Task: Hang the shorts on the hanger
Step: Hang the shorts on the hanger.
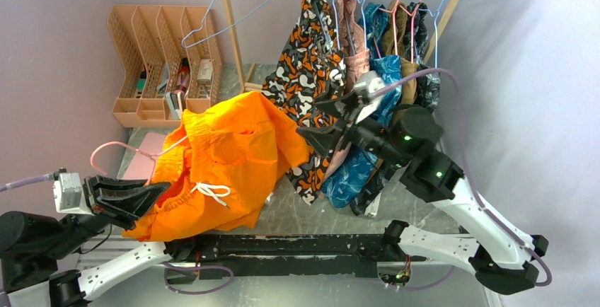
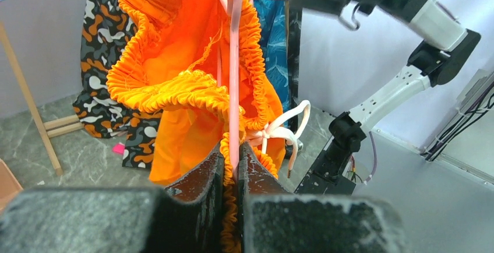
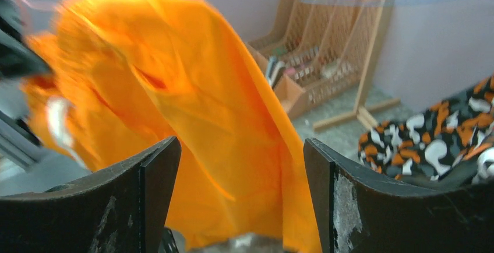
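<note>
At left end effector (image 2: 233, 153): hanger (image 2: 235, 78) and shorts (image 2: 169, 66) waistband (pinched together)

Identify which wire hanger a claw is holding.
The thin pink wire hanger, clamped in the left claw with the bright orange fabric shorts; the others hang on the wooden rack.
</note>
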You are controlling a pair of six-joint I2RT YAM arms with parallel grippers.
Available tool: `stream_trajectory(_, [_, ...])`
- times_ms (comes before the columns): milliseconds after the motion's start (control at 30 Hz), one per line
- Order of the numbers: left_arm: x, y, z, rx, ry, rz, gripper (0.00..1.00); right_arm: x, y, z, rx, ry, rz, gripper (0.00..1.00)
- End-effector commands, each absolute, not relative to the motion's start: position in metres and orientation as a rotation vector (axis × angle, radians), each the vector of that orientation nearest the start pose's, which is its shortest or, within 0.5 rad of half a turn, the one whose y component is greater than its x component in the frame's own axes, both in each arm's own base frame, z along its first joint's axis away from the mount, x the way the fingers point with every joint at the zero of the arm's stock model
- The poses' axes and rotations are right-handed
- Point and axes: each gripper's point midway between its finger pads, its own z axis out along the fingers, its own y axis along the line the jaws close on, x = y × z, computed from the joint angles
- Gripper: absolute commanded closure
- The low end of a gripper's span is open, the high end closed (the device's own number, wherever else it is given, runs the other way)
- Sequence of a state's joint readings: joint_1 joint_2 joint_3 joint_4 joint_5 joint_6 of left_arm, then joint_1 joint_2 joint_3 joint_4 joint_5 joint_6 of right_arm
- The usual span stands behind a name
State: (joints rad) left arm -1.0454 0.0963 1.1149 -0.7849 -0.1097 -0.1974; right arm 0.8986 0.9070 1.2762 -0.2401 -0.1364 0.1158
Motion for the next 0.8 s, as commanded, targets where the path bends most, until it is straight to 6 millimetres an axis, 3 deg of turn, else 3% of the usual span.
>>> stream_trajectory(0, [0.048,-0.066,0.432,0.492,1.236,-0.986,0.93,0.198,0.275,0.402,-0.742,1.419,0.791,0.2])
stream_trajectory(167, [0.044,-0.068,0.445,0.532,1.237,-0.989,0.93,0.218,0.276,0.397,-0.647,1.362,0.741,0.22])
stream_trajectory(400, [0.039,-0.072,0.453,0.575,1.248,-1.003,0.93,0.223,0.286,0.402,-0.624,1.261,0.77,0.19])
stream_trajectory(600, [0.033,-0.081,0.458,0.641,1.259,-1.027,0.93,0.205,0.296,0.41,-0.688,1.169,0.856,0.18])
stream_trajectory(767, [0.033,-0.09,0.461,0.673,1.272,-1.033,0.93,0.176,0.282,0.419,-0.742,1.134,0.913,0.2])
